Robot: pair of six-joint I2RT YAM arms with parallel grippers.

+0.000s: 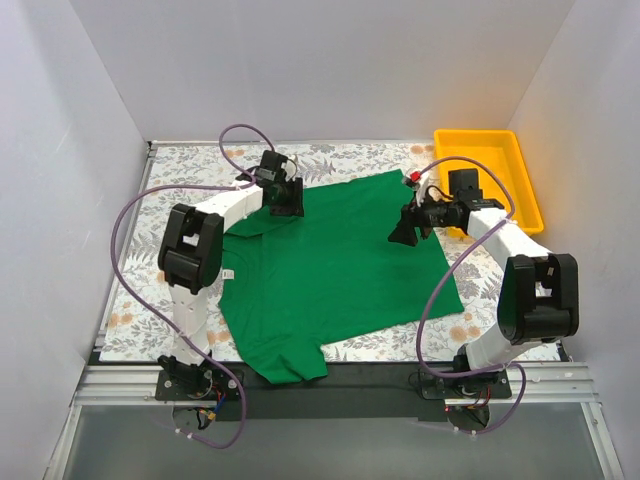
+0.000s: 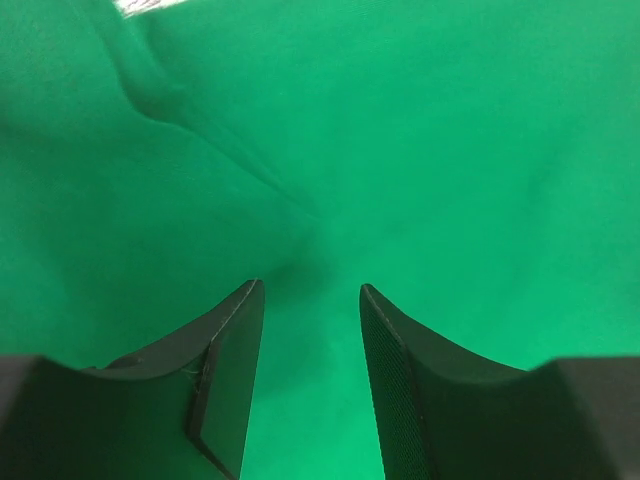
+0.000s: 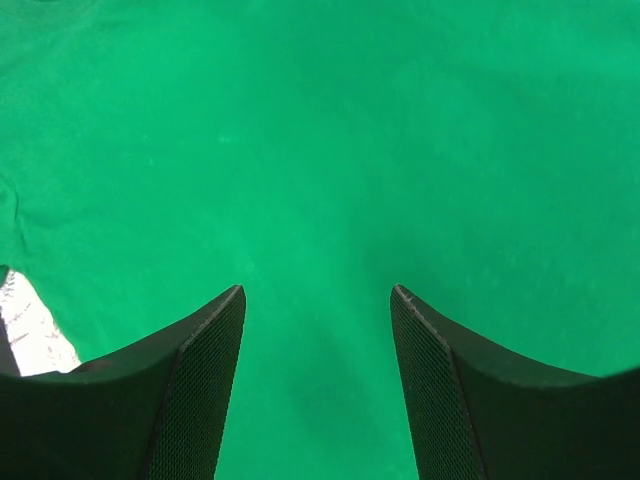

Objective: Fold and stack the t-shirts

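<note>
One green t-shirt (image 1: 340,270), spread open and unfolded on the patterned bench (image 1: 180,170), reaching from under the left hand (image 1: 285,200) across to under the right hand (image 1: 405,232). Beneath the left hand, a few soft creases in the cloth; beneath the right hand, smooth cloth. Left hand low over the shirt, fingers parted narrowly, gripping nothing. Right hand above the shirt's edge, fingers parted wider, likewise holding nothing. Just beyond the right hand, on its outer side, a yellow tray (image 1: 490,165).
</note>
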